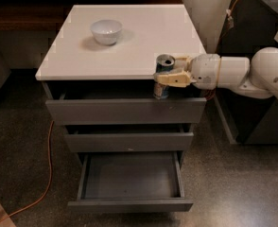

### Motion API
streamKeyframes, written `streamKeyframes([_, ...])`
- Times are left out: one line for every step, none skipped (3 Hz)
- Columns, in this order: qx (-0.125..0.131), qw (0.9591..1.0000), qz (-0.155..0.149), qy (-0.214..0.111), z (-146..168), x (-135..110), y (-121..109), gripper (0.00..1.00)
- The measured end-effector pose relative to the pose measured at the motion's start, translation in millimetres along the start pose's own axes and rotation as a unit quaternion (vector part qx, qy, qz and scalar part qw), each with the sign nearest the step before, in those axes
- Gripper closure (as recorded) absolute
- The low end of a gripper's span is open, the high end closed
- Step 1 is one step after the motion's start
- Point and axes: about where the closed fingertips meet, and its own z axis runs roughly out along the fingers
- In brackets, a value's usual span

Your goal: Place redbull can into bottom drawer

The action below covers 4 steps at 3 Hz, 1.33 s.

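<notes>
Blue-silver redbull can (pixel 160 91) sat clamped in the end effector (pixel 163 73), fingers closed round its upper half. It hung just off the table (pixel 129 56) front edge, over the top drawer (pixel 125 110) and well above the open bottom drawer (pixel 129 178). Risk, imo: on descent the can base could clip the top or middle drawer (pixel 129 141) front, twist in the grip & drop outside the tray. Count: 1 can, 1 white bowl (pixel 106 31), 3 drawers.
</notes>
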Motion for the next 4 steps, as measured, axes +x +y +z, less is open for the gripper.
streamKeyframes([-0.013,0.9997,0.003,0.020,15.2,41.4,13.0,1.00])
streamKeyframes([-0.010,0.9979,-0.015,0.062,28.6,82.9,22.5,1.00])
streamKeyframes([0.000,0.9967,-0.023,0.078,34.7,120.8,24.1,1.00])
streamKeyframes([0.012,0.9978,-0.020,0.062,37.7,150.9,22.3,1.00])
